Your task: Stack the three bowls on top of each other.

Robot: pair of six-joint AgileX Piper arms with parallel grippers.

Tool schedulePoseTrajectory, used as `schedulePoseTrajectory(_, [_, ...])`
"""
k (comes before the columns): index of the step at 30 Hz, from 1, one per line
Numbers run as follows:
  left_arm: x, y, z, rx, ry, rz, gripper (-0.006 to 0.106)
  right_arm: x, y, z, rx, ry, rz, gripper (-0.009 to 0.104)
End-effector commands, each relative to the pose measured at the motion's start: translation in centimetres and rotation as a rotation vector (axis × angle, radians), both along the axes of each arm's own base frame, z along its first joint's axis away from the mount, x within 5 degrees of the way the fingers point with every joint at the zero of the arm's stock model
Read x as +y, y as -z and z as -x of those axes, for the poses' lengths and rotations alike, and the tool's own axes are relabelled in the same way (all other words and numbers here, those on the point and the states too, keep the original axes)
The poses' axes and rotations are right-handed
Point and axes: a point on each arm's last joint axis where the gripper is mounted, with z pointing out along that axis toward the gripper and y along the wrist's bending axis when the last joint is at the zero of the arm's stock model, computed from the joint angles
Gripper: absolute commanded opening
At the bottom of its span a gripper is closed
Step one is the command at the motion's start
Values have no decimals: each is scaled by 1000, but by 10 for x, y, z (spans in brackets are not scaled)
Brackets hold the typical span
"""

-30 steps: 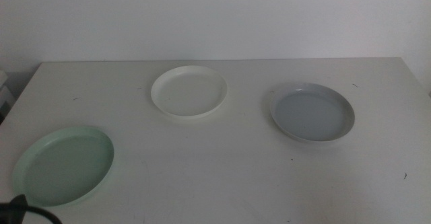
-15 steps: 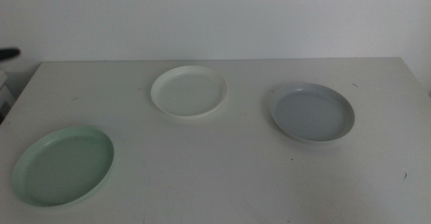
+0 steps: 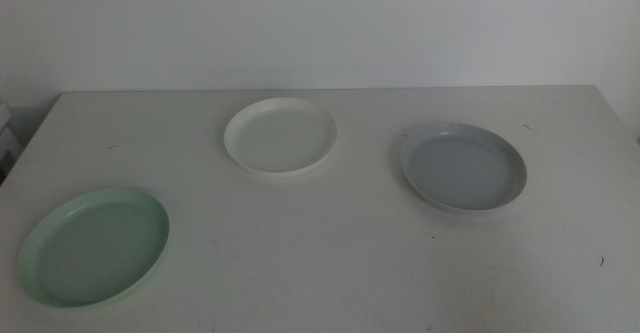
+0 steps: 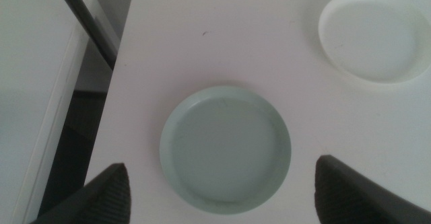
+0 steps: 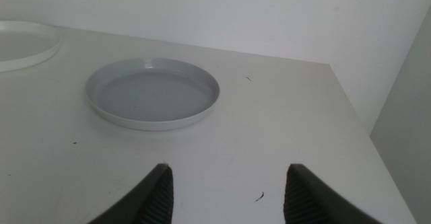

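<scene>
- Your left tool [image 4: 219,190], gone from the middle view's edge since a second ago, hovers wide open and empty above the mint green bowl [image 4: 226,147].
- Right tool [image 5: 225,190] waits open near the grey-blue bowl [image 5: 153,92]; the white bowl [image 3: 280,135] sits apart, nothing stacked.

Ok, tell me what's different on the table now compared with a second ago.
A dark arm part that showed at the middle view's bottom left corner, then at its left edge, has gone out of that view. No bowl was touched. The mint green bowl, white bowl and grey-blue bowl lie apart where they were. The left gripper hangs open above the mint green bowl.
</scene>
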Motion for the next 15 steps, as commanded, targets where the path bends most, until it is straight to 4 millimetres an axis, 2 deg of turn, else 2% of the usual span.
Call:
schedulePoseTrajectory(1, [1,-14,-9,-43,-8,0,105,0,-8,-2,-64,6,11,43])
schedulePoseTrajectory(9, [2,2,-38,57,-15,-15,105,0,-8,-2,-64,6,11,43])
schedulePoseTrajectory(15, [4,12,-53,112,-19,-29,105,0,-8,-2,-64,6,11,43])
